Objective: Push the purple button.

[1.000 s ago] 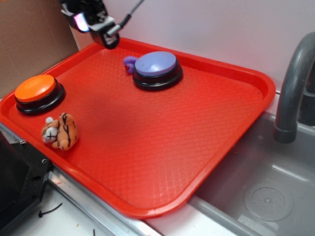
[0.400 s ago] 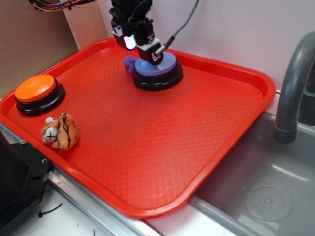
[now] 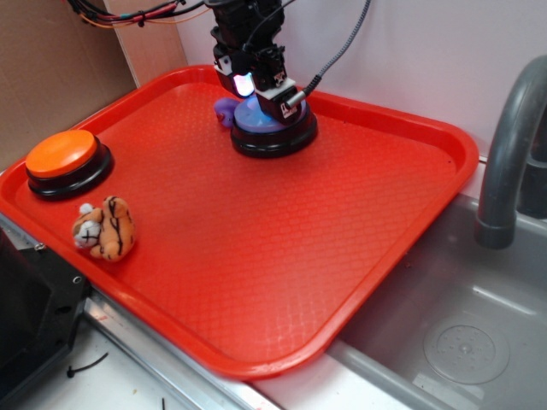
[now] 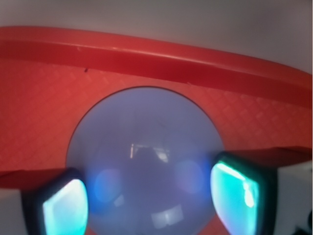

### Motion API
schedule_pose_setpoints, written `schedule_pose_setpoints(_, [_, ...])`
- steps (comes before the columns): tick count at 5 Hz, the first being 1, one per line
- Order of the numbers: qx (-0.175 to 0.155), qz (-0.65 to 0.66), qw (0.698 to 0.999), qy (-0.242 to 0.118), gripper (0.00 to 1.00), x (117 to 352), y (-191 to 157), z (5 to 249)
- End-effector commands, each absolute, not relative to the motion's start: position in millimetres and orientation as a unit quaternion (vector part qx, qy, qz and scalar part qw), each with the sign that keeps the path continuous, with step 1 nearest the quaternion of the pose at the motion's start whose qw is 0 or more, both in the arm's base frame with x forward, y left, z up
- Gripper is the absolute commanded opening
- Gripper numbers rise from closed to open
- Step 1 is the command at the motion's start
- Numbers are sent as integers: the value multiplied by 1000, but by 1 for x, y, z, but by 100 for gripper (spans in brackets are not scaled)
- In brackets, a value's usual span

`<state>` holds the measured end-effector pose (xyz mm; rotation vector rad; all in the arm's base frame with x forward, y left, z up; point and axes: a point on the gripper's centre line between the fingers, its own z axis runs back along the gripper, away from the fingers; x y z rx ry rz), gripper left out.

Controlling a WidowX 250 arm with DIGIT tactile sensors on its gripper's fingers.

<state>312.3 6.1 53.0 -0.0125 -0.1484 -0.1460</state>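
The purple button (image 3: 273, 130), a lavender dome on a black round base, sits at the back of the red tray (image 3: 342, 222). My gripper (image 3: 258, 101) hangs right over its top, covering much of the dome; whether it touches I cannot tell. In the wrist view the dome (image 4: 146, 152) fills the middle, with my gripper (image 4: 151, 198) open. Its glowing teal pads (image 4: 235, 195) stand wide apart on either side, holding nothing.
An orange button (image 3: 61, 155) stands at the tray's left edge, with a small tiger toy (image 3: 104, 229) in front of it. A small purple toy (image 3: 224, 109) lies just left of the purple button. A sink (image 3: 461, 342) and grey faucet (image 3: 508, 145) are to the right.
My gripper came from the tray's back left corner, moved right and down, and now sits lower over the purple button's dome.
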Motion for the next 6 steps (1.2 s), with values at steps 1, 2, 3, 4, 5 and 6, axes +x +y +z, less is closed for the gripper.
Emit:
schedule_pose_setpoints(1, [21, -78, 993, -91, 100, 310, 6, 100])
schedule_pose_setpoints(2, [35, -65, 994, -81, 100, 303, 9, 124])
schedule_pose_setpoints(3, [11, -44, 995, -92, 100, 295, 12, 138])
schedule_pose_setpoints(4, [15, -37, 995, -95, 100, 291, 14, 146])
schedule_pose_setpoints(5, [32, -29, 995, -86, 100, 287, 15, 152])
schedule_pose_setpoints(6, [37, -25, 996, -83, 100, 283, 15, 161])
